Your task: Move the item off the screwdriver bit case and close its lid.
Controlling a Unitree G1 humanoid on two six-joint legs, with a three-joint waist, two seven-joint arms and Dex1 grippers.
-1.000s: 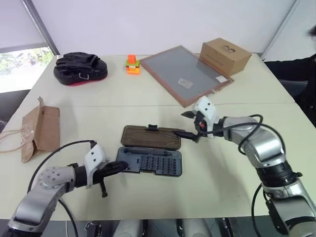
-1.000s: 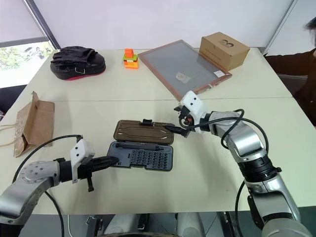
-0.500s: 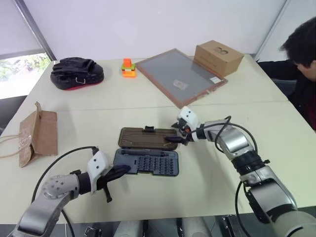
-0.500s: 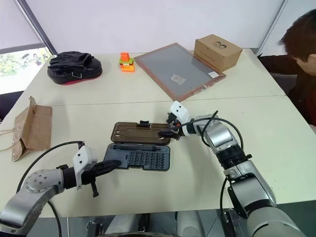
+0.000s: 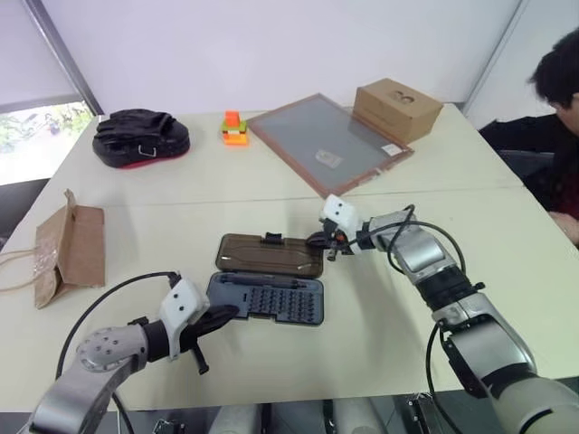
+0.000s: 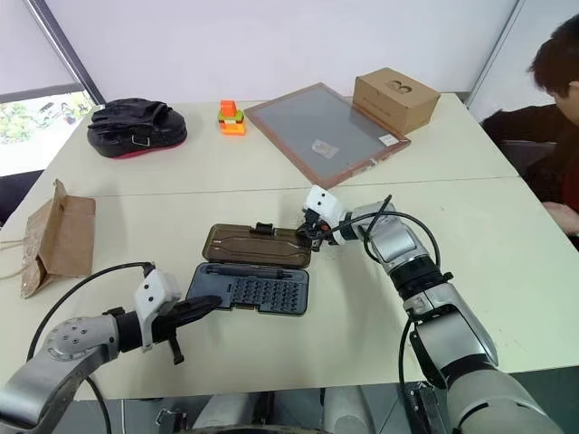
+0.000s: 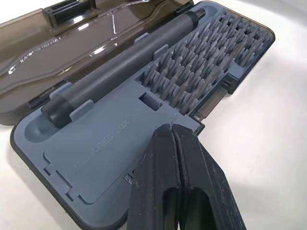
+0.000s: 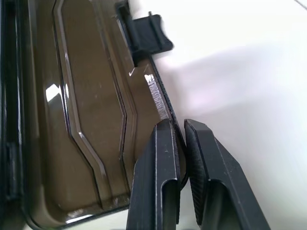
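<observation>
Worktop (image 5: 271,194), pale and matte, carries everything, and the biggest change on it since a second ago is at the right gripper (image 5: 329,246): then it stood above the lid's right end with its black fingers spread, and now it has come down and its fingers have drawn in on the right edge of the lid (image 5: 270,253), the thin rim pinched between them in the right wrist view. The left gripper (image 5: 223,314) has hardly moved; its two fingers are pressed together, resting at the near left corner of the screwdriver bit case (image 5: 269,299). The case, lid and paper bag lie where they did. The person at the right edge of the head views was barely in view a second ago and now shows more fully.

The person (image 5: 559,108) is cut off by the frame. Whether the left fingertips touch the case's tray or only lie beside it I cannot tell.

The red-framed grey panel (image 5: 328,143) is flat and smooth, with a cardboard box (image 5: 398,108) just beside its far corner. The black padded pouch (image 5: 140,136) sits well to the left. The brown paper bag (image 5: 71,251) lies flat, creased, well apart from the case. The case lies open: dark grey moulded plastic, rows of small bits and a round-barrelled driver handle (image 7: 122,67); its lid is translucent smoky brown, glossy, with a dark latch tab (image 8: 146,39). Orange and green blocks (image 5: 234,127) stand far back.
</observation>
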